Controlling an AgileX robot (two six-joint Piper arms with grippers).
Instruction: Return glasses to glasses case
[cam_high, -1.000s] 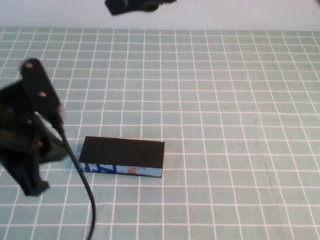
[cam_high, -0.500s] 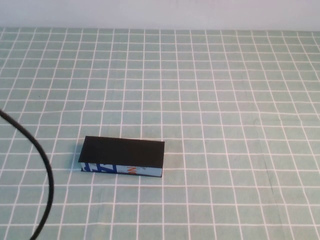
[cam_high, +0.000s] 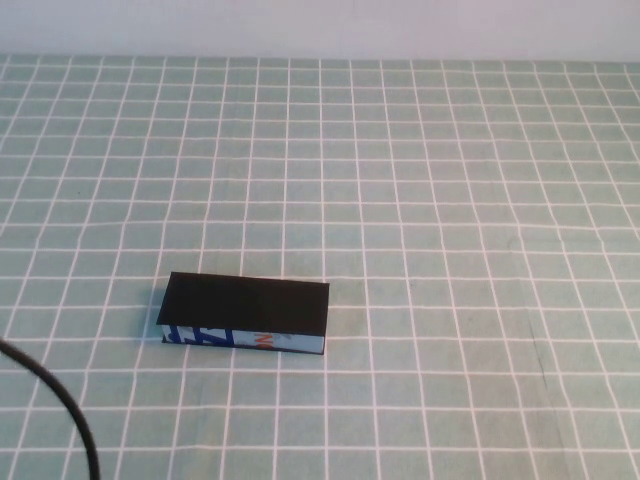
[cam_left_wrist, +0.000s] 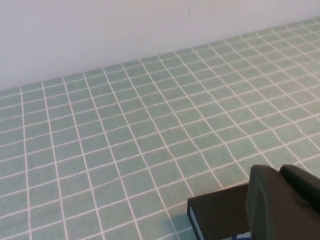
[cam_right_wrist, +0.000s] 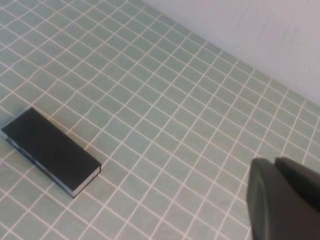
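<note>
The glasses case (cam_high: 245, 314) lies on the green checked cloth at the near left with its black lid up and its light printed front side towards me. It also shows in the left wrist view (cam_left_wrist: 217, 217) and in the right wrist view (cam_right_wrist: 50, 150). The glasses are not in view. My left gripper (cam_left_wrist: 280, 171) is shut and empty, raised well clear of the case. My right gripper (cam_right_wrist: 275, 163) is shut and empty, held high and well away from the case. Neither gripper shows in the high view.
A black cable (cam_high: 62, 410) curves across the near left corner of the high view. The checked cloth (cam_high: 450, 200) covers the whole table up to a white wall at the back.
The left arm has drawn back out of the high view to the near left, leaving only its cable. A dark shape at the top edge has also gone. The case has not moved.
</note>
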